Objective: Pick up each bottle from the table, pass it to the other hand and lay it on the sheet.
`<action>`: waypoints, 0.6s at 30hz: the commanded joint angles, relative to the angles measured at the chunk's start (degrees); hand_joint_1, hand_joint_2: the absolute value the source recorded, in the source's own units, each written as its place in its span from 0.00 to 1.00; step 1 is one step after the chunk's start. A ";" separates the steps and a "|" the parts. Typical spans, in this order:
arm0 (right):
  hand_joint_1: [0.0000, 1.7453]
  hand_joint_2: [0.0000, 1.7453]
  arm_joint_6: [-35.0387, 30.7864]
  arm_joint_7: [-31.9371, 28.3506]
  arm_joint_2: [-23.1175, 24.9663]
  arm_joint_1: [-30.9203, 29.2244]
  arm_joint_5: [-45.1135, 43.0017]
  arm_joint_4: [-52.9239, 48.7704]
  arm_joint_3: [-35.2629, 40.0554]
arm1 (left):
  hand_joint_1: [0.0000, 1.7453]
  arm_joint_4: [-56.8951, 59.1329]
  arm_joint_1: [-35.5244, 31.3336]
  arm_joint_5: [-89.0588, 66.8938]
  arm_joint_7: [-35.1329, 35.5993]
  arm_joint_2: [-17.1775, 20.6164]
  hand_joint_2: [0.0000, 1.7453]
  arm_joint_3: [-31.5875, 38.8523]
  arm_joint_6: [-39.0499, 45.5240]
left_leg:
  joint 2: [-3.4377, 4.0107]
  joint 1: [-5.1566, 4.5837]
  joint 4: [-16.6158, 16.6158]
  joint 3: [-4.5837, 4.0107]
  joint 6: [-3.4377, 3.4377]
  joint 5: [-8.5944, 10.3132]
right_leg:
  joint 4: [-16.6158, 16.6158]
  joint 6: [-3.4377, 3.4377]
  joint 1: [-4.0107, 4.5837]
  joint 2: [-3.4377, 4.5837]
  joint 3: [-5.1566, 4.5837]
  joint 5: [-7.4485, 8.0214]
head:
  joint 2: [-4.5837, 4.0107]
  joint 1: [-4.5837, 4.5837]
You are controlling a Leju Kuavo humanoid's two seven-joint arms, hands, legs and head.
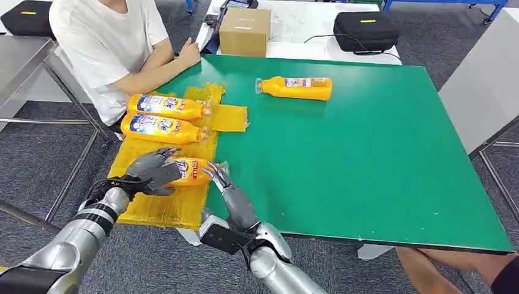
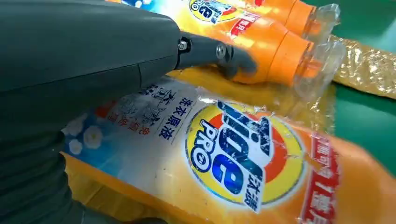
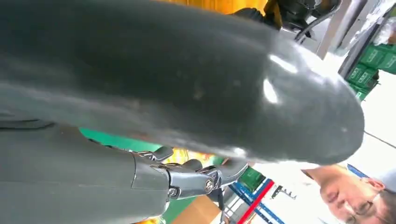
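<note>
The green table point(image 1: 379, 159) stands on grey carpet, a yellow sheet point(image 1: 160, 205) draped over its near-left corner by a seated person point(image 1: 116, 43). The left hand point(image 1: 150, 171) is open over a bottle point(image 1: 191, 171) on the sheet, beside two laid bottles point(image 1: 164, 117). The right hand point(image 1: 219, 177), fingers apart and holding nothing, hovers at that bottle's cap; another bottle point(image 1: 297, 87) lies on the table beyond the sheet.

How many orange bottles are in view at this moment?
4: two lying side by side on the yellow sheet at and, one under the open left hand on the sheet, one on the green table.
</note>
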 commanded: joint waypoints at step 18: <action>0.00 0.00 -1.45 -0.56 -0.69 -1.98 1.36 4.46 -0.48 | 0.00 -25.28 13.50 28.81 -0.29 -6.20 1.00 3.82 -11.45 | -0.15 0.05 0.05 -0.04 -0.03 -0.09 | -0.08 -0.06 0.07 -0.14 0.01 -0.11 | 0.00 0.00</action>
